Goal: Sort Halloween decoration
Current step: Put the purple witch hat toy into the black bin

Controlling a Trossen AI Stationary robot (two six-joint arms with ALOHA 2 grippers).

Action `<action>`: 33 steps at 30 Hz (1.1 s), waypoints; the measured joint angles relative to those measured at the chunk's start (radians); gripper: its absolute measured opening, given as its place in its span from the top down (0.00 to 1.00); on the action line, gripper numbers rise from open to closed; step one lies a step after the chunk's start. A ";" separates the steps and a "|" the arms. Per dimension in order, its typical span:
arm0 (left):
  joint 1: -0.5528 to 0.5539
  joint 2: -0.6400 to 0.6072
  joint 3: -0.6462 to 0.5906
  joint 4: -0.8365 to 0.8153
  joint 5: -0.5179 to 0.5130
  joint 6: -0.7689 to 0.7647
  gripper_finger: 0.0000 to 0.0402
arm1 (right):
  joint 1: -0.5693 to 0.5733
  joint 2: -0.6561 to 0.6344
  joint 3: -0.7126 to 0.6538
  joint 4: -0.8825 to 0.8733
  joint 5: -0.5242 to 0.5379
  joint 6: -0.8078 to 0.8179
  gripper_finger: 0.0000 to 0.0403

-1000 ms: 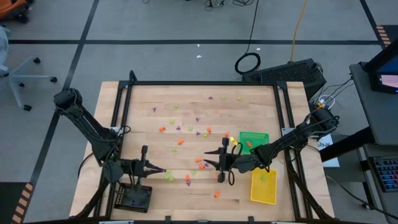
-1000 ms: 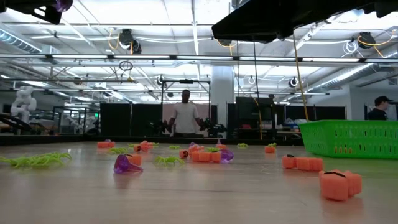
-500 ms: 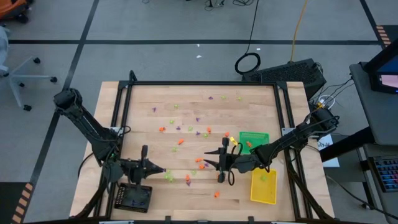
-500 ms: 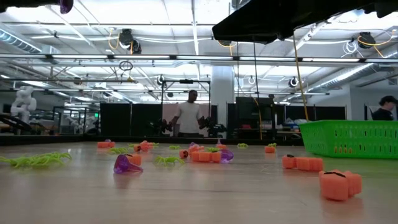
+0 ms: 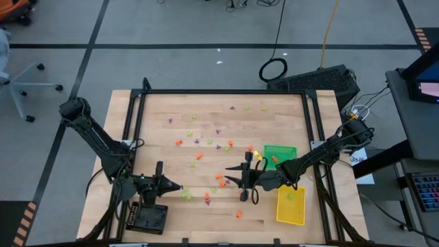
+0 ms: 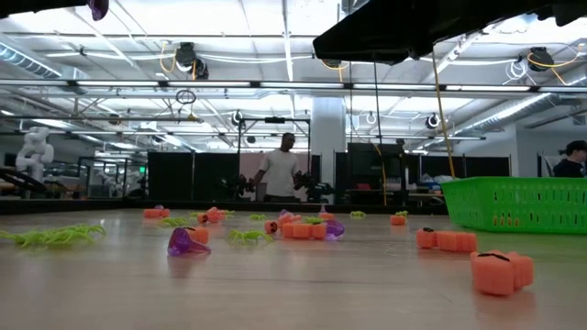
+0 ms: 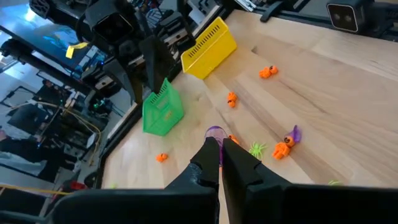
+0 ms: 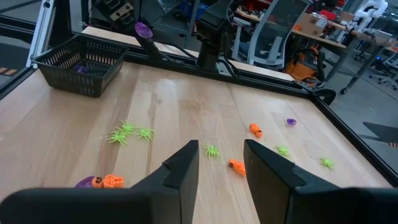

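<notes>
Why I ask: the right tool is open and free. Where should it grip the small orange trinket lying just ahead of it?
Probably take the orange trinket across its narrow middle, the right tool coming straight down: it lies low and flat on the table, apart from its neighbours.

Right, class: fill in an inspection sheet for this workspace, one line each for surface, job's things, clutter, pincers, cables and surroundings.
Surface: pale wooden table in a black frame.
Job's things: orange, purple and green trinkets scattered mid-table; green tray and yellow tray by the right arm, black tray by the left.
Clutter: nothing seen.
Pincers: left pincer shut on a purple trinket, raised beside the black tray; right pincer open and empty, above the table near the green tray.
Cables: coiled black cable and an orange lead on the floor.
Surroundings: office chair and a person beyond the table.
</notes>
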 joint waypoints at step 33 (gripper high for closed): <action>0.000 0.000 0.000 0.001 0.001 0.057 1.00 | 0.000 0.000 0.000 0.000 0.000 0.000 0.71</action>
